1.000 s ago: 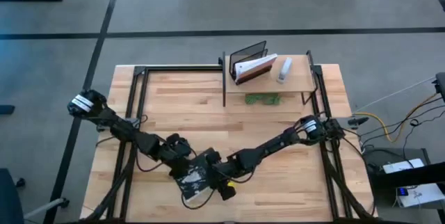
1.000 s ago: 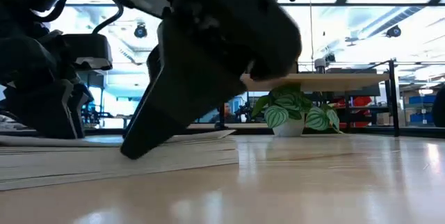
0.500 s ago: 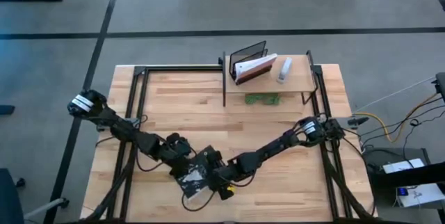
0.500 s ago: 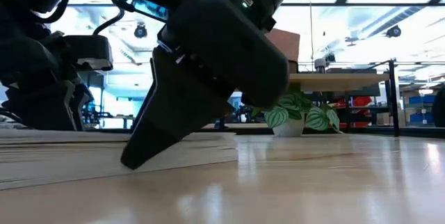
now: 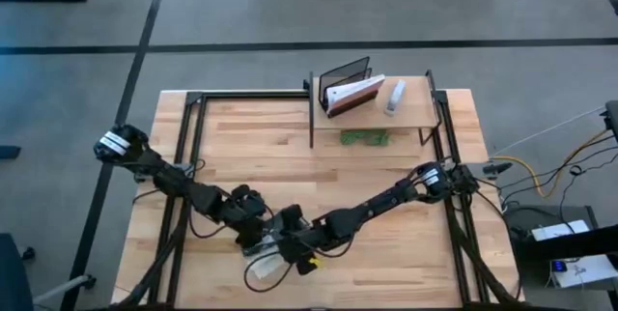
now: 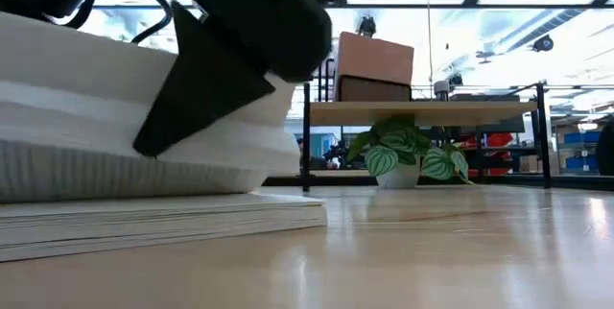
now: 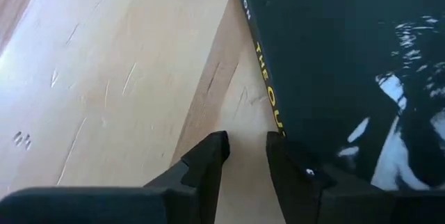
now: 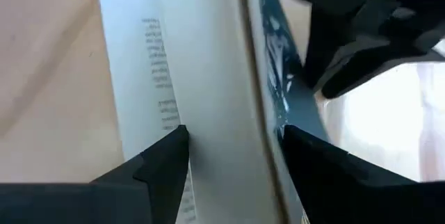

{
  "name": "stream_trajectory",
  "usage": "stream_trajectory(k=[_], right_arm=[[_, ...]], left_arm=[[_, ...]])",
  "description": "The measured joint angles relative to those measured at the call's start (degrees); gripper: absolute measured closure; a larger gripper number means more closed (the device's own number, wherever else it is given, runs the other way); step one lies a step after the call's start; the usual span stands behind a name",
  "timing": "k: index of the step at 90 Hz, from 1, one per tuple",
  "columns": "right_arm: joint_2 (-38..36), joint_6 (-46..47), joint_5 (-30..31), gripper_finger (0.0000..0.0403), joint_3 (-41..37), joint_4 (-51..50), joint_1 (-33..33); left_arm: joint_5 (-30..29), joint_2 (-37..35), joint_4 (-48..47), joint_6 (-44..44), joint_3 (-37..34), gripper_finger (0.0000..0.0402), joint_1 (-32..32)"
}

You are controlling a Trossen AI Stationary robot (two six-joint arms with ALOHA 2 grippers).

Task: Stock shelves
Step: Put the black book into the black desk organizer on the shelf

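A book (image 5: 267, 258) is being picked up near the front of the counter (image 5: 241, 147), well apart from the shelf (image 5: 413, 108) at the back. The right hand (image 8: 233, 151) is clamped on a thick block of its pages, the dark cover showing beyond one finger. The left hand (image 7: 243, 156) rests just beside the book's spine, its fingers slightly apart and holding nothing. For a sound lift, the whole book should be gathered in the grip, since part of it lies flat on the wood; otherwise it may fan open. On the shelf a wire rack (image 5: 346, 77) with a leaning book (image 5: 353, 95) and a small white bottle (image 5: 395, 98) are seen, with a plant (image 6: 403, 153) beneath. Behind, a bright workshop is visible.
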Motion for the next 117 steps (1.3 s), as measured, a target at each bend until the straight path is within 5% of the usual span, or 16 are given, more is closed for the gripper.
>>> stream_trajectory(k=[40,117], right_arm=[[0.00,0.07,-0.82,0.0176,1.65,-0.97,0.07],[-0.11,-4.09,2.42,0.0212,5.73,-1.00,-0.19]], left_arm=[[0.00,0.00,0.26,0.00,-0.17,0.0302,0.00],[-0.14,-0.02,0.90,-0.02,-0.33,0.0297,0.00]])
